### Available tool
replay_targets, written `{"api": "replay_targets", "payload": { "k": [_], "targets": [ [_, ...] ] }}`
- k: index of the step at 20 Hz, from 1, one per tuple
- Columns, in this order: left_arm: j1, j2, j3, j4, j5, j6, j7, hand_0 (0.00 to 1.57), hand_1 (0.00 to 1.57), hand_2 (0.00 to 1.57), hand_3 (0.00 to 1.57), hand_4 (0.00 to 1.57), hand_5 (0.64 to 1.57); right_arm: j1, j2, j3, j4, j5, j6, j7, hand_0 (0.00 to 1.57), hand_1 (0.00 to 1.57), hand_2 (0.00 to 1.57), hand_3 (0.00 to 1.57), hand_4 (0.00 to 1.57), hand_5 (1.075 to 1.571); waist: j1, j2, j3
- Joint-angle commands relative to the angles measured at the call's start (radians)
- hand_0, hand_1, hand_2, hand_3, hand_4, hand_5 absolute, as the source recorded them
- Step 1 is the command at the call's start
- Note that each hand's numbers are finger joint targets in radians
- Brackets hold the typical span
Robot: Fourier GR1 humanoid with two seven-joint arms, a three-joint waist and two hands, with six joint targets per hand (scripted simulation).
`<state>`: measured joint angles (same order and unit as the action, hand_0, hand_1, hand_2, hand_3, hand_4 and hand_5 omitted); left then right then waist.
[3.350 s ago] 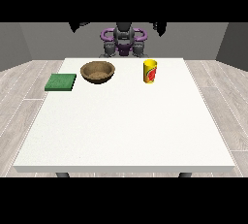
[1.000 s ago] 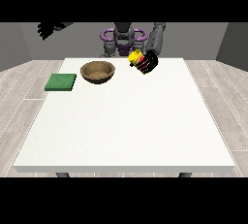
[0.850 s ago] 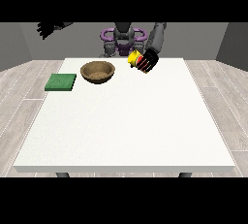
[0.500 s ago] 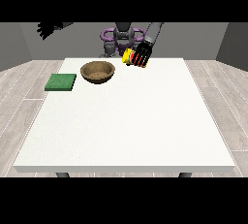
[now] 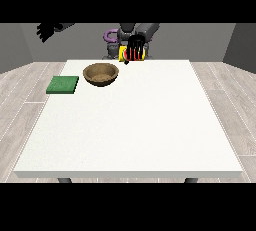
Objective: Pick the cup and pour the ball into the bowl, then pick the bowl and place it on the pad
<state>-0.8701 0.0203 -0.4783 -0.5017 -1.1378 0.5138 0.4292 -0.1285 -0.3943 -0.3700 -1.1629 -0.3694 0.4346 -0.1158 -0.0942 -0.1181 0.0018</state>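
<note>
Near far edge: cup (image 5: 123, 54) w/ hand (image 5: 135, 48)

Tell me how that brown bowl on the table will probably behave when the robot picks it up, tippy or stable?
The brown bowl looks wide and shallow, so it probably sits stable and resists tipping if nudged. It keeps a clean round rim, suggesting it is stiff rather than floppy. Its low, flaring wall may give a hand little to curl round, so lifting by the rim seems likelier.
</note>
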Motion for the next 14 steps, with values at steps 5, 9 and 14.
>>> {"api": "replay_targets", "payload": {
  "k": [5,9,14],
  "targets": [
    [-0.024,-0.020,-0.183,-0.075,-0.139,-0.198,0.224,0.41,0.41,1.51,1.29,0.70,1.565,-0.086,0.007,0.025,0.015,0.013,-0.015,0.020,0.00,0.00,0.00,0.00,0.67,1.561,-0.051,0.017,-0.0015],
    [-0.045,-0.020,-0.297,-0.196,-0.132,-0.399,0.247,0.00,0.00,1.08,1.42,0.82,1.571,-0.061,0.036,0.050,0.088,0.045,0.022,-0.048,0.00,0.00,0.00,0.00,0.68,1.561,-0.062,0.001,-0.0006],
    [-0.027,-0.020,-0.240,-0.263,-0.138,-0.407,0.235,0.00,0.00,1.18,1.47,0.91,1.571,-0.058,0.090,0.086,0.032,0.068,-0.046,-0.015,0.00,0.00,0.00,0.00,0.71,1.569,-0.043,0.014,-0.0018]
  ]
}}
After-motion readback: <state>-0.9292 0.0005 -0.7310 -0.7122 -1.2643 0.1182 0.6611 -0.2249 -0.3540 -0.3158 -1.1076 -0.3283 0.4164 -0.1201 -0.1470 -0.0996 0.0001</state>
